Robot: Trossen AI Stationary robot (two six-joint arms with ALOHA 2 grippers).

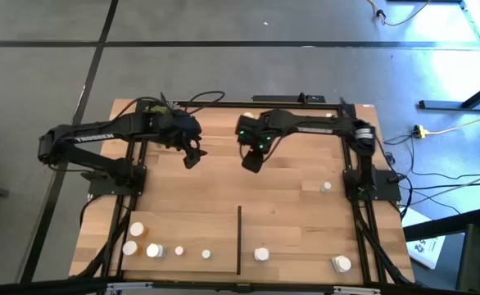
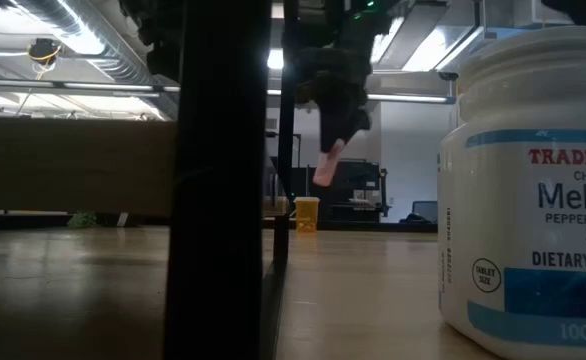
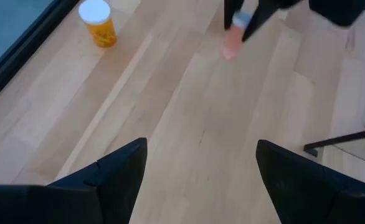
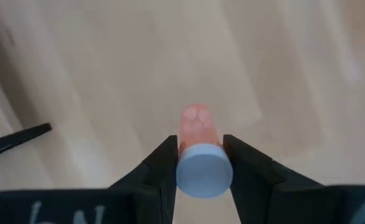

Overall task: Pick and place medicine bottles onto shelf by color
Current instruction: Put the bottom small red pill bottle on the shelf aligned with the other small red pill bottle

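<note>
My right gripper (image 1: 252, 161) hangs over the middle of the shelf's wood (image 1: 289, 213), shut on a small pale-orange medicine bottle (image 4: 198, 127) with a white cap; the low view shows the bottle (image 2: 328, 165) sticking out below the fingers, well above the wood. My left gripper (image 1: 192, 156) hovers open a little to its left, fingers (image 3: 117, 168) apart over bare wood. An orange bottle (image 3: 98, 25) stands upright ahead of it. Several bottles (image 1: 154, 250) stand left of the black divider strip (image 1: 239, 238), and others (image 1: 261, 255) right of it. My right gripper pinches the small bottle between its two fingers at the white cap (image 4: 204, 171), one finger on each side. The fingers come from above, pointing steeply down. The bottle hangs below them cap up, tilted, lifted clear of the wood.
A large white bottle (image 2: 533, 200) stands close to the low camera at the near edge. Another bottle (image 1: 326, 187) stands near the right rail (image 1: 350, 192). Black rails edge the board, and cables lie at the far edge (image 1: 199, 98). Bare wood lies between the grippers and the near rows.
</note>
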